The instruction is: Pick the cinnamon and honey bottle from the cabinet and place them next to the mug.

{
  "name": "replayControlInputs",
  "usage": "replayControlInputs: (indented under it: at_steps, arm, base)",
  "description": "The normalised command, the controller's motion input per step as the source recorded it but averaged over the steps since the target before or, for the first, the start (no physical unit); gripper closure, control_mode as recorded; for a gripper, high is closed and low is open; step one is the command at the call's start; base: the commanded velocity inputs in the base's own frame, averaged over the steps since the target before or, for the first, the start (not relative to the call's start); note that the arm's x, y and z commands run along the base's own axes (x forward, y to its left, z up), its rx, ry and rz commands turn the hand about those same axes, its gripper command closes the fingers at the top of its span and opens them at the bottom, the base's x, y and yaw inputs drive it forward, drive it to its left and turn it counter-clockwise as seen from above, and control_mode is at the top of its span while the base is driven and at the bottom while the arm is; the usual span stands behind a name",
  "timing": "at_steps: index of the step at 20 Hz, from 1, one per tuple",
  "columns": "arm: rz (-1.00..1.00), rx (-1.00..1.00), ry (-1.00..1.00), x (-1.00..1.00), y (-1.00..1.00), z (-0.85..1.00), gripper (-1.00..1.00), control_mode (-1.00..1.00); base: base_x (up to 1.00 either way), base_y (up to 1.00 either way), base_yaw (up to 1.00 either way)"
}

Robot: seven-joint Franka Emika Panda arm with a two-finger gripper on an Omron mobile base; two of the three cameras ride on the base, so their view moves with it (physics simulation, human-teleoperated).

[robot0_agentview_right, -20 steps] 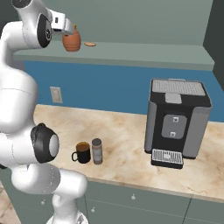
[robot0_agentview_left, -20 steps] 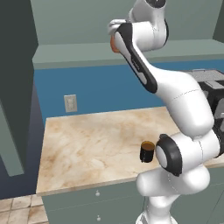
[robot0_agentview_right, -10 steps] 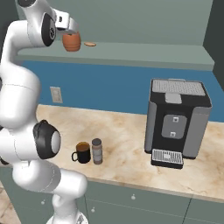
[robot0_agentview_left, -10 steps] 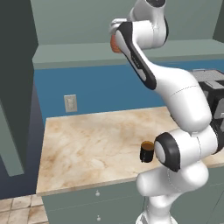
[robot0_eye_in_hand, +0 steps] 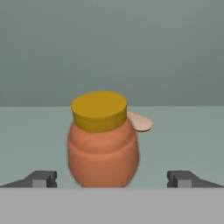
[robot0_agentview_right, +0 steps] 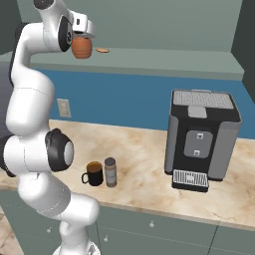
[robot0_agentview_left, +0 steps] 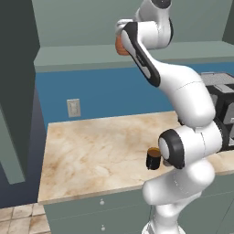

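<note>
The gripper (robot0_eye_in_hand: 112,178) stood wide open, one fingertip (robot0_eye_in_hand: 41,178) on each side of the honey bottle (robot0_eye_in_hand: 103,139), not gripping it. Compared with a second earlier the arm had clearly moved: closer to the jar, jaws the same width throughout. Judged: the approach looked nearly done and closing was the next step, with the jar centred between the tips. It probably needed a grip on the belly, since the ribbed round body could slip.

Nearest on the counter (robot0_agentview_right: 144,164), the mug (robot0_agentview_right: 93,174) sat just left of the cinnamon (robot0_agentview_right: 110,172), close beside it but whether touching was unclear. So the cinnamon part looked already done. Neither had shifted in the last second. The coffee machine (robot0_agentview_right: 201,139) stood well to the right, apart from both.

Farther and higher, the honey bottle sat upright on the cabinet (robot0_agentview_right: 164,62) shelf, yellow lid on, at the left end in the right base view. A small flat tan thing (robot0_eye_in_hand: 140,121) lay just behind it to the right; could not tell what it was. In the left base view the jar (robot0_agentview_left: 119,45) was mostly hidden behind the arm. Plain back panel beyond it.
</note>
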Motion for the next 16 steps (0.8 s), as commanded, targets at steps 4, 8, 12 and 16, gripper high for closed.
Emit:
replayControlInputs:
  at_steps: [4,8,12,16]
  arm:
    - [0.0,0.0,0.0,0.23,0.0,0.0,-1.0,-1.0]
    - [0.0,0.0,0.0,0.13,0.0,0.0,-1.0,-1.0]
    - [0.0,0.0,0.0,0.01,0.07,0.0,-1.0,-1.0]
    - [0.0,0.0,0.0,0.0,0.08,0.0,-1.0,-1.0]
  base:
    - [0.0,0.0,0.0]
    - [0.0,0.0,0.0]
    - [0.0,0.0,0.0]
    - [0.0,0.0,0.0]
